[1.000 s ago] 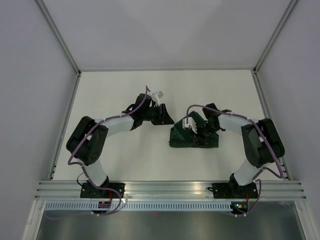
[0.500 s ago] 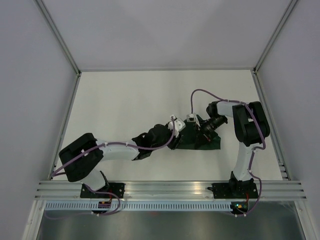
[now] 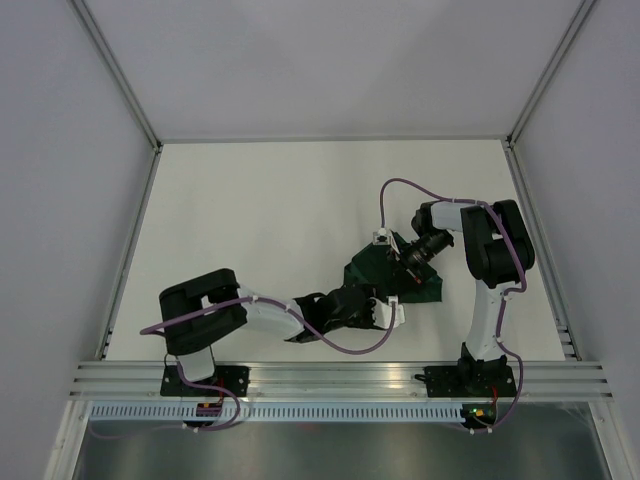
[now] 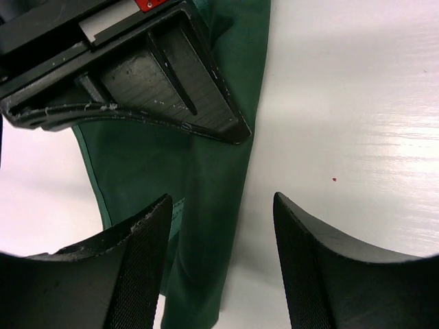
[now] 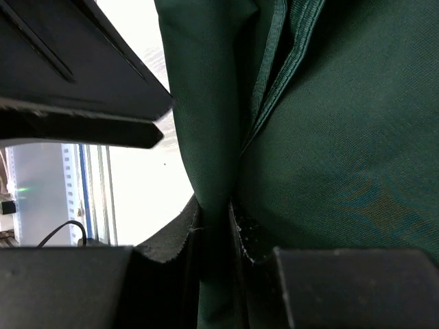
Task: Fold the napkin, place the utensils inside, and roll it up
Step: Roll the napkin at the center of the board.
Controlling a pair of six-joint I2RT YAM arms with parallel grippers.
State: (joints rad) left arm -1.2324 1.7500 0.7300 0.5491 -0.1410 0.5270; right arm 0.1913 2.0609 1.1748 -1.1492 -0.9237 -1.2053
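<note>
The napkin (image 3: pixel 366 270) is a bunched, folded dark green cloth right of centre on the white table (image 3: pixel 250 220). My right gripper (image 3: pixel 402 263) is shut on a fold of it; in the right wrist view the gripper (image 5: pixel 217 218) pinches a vertical fold of the napkin (image 5: pixel 336 137). My left gripper (image 3: pixel 387 312) is open at the napkin's near edge. In the left wrist view the gripper (image 4: pixel 221 209) straddles the edge of a long fold of the napkin (image 4: pixel 164 164), holding nothing. The orange utensils are out of view.
The right gripper's black body (image 4: pixel 137 75) sits close above the left gripper's open jaws; the left gripper's body (image 5: pixel 68 75) shows in the right wrist view. A metal rail (image 3: pixel 340 375) runs along the near edge. White walls enclose the table.
My left arm has moved a little from the napkin's left side towards the front, its gripper now at the napkin's near edge. The right gripper has stayed on the napkin, which is more bunched.
</note>
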